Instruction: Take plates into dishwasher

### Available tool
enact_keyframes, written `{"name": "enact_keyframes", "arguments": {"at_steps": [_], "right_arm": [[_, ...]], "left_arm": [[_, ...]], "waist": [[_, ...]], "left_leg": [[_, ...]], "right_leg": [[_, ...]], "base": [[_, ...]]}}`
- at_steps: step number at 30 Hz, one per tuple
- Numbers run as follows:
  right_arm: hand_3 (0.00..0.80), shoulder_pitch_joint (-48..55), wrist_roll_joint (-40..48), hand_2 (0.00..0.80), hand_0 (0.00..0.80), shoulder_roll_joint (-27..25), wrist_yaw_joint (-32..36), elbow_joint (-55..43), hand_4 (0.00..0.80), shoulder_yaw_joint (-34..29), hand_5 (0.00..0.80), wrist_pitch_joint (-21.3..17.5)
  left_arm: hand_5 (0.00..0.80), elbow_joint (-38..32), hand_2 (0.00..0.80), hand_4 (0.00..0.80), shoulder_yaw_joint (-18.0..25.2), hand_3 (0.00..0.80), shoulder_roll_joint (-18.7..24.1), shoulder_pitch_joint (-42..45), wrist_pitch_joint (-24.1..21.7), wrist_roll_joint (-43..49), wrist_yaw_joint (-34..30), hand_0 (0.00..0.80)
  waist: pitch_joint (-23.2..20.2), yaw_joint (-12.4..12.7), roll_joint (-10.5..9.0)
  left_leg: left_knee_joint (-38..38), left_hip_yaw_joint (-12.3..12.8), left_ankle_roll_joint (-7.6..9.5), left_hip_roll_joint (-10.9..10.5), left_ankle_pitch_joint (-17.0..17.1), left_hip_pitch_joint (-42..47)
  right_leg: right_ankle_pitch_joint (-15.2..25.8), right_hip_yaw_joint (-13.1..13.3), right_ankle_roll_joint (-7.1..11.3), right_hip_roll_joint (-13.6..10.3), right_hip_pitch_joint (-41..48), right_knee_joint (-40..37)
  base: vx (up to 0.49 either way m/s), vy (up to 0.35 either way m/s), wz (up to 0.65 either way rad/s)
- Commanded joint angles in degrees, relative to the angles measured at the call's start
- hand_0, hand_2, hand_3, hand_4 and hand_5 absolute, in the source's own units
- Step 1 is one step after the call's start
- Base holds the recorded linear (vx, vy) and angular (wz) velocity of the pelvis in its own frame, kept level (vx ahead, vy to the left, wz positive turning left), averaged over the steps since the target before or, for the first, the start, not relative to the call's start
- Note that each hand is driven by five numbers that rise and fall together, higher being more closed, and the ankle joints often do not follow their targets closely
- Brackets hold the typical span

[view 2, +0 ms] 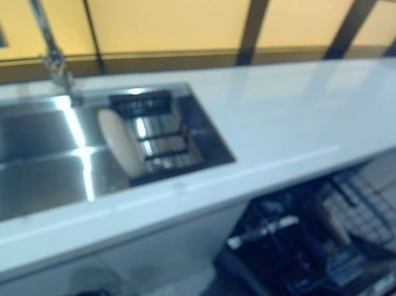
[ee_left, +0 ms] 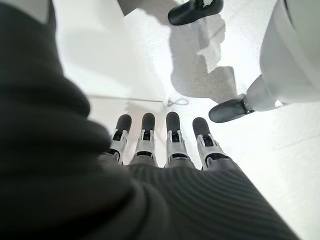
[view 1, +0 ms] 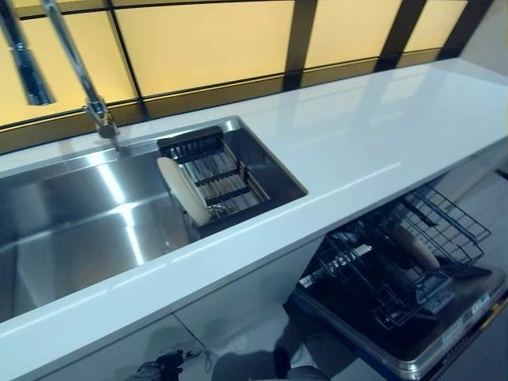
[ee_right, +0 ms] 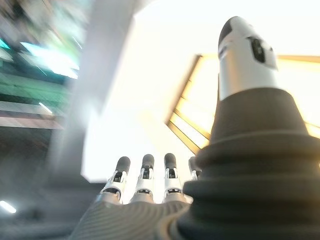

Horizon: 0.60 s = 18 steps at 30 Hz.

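— Where are the hands?

— Only the left shows from the head cameras. The left hand (ee_left: 165, 150) hangs with its silver, dark-tipped fingers (ee_left: 172, 131) straight and side by side, holding nothing, above a pale floor (ee_left: 280, 145). The right hand (ee_right: 150, 187) is lifted, fingers (ee_right: 144, 175) straight in a row and thumb (ee_right: 245, 55) standing apart, also empty, with a yellow panelled wall (ee_right: 200, 112) beyond it.

— And the plate?

— One round, cream-coloured plate (view 1: 183, 190) stands on edge in the steel sink (view 1: 71, 238), leaning against a dark slatted drying rack (view 1: 214, 176) that fills the sink's right end. A tall chrome faucet (view 1: 79, 71) rises behind the basin.

— What surrounds it?

— A glossy white countertop (view 1: 373, 135) runs to the right, backed by yellow panels (view 1: 206, 44) in dark frames. Below the counter, at lower right, the dishwasher (view 1: 413, 341) is open, its dark wire rack (view 1: 397, 262) pulled out. A pale rounded object (view 1: 413, 246) lies in that rack; whether it is a plate cannot be told.

— How far apart are sink and dishwasher?

— Close together, with the counter's edge between them.
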Motion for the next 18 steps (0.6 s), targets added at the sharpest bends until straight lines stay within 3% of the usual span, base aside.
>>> {"name": "enact_keyframes", "arguments": {"at_steps": [1,4,10,18], "right_arm": [[0.0,-15.4,-4.0,0.0,0.0,2.6,-4.8,-3.1,0.0,7.7,0.0,-2.8],[0.0,-19.7,-6.4,0.0,0.0,5.6,-7.4,-6.2,0.0,11.6,0.0,-6.1],[0.0,-21.7,-12.0,0.0,0.0,10.2,-10.9,-12.3,0.0,13.6,0.0,-11.0],[0.0,-25.4,-14.8,0.0,0.0,14.8,-13.3,-13.1,0.0,17.7,0.0,-11.2]], "left_arm": [[0.0,1.1,0.0,0.0,0.9,0.0,3.5,-1.7,-0.2,-3.2,1.5,0.0],[0.0,1.0,0.0,0.0,1.7,0.0,3.1,-1.5,-0.5,-3.8,2.0,0.0],[0.0,0.4,0.0,0.0,3.3,0.0,2.9,-1.7,-1.2,-5.6,2.7,0.0],[0.0,-1.2,0.0,0.0,2.7,0.0,4.0,-3.4,-1.7,-9.0,3.2,0.0]], "waist": [[0.9,3.5,-5.23],[1.7,5.3,-5.03],[4.1,8.2,-4.87],[10.0,11.3,-4.77]], "left_leg": [[0.2,-2.6,0.4,2.5,0.5,0.9],[0.2,-4.0,0.67,2.0,0.9,0.0],[0.2,-6.9,1.15,1.1,1.8,-3.0],[0.2,-11.0,1.17,-0.3,4.3,-9.9]], "right_leg": [[-1.0,0.1,5.39,-3.2,1.8,0.2],[-1.2,-1.3,5.46,-3.6,2.0,0.2],[-1.3,-3.6,5.39,-4.2,1.5,0.2],[-0.6,-6.1,4.91,-4.2,-1.7,0.2]], "base": [[0.06,0.038,0.17],[0.035,0.029,0.25],[0.002,0.026,0.27],[-0.08,0.004,0.33]]}}
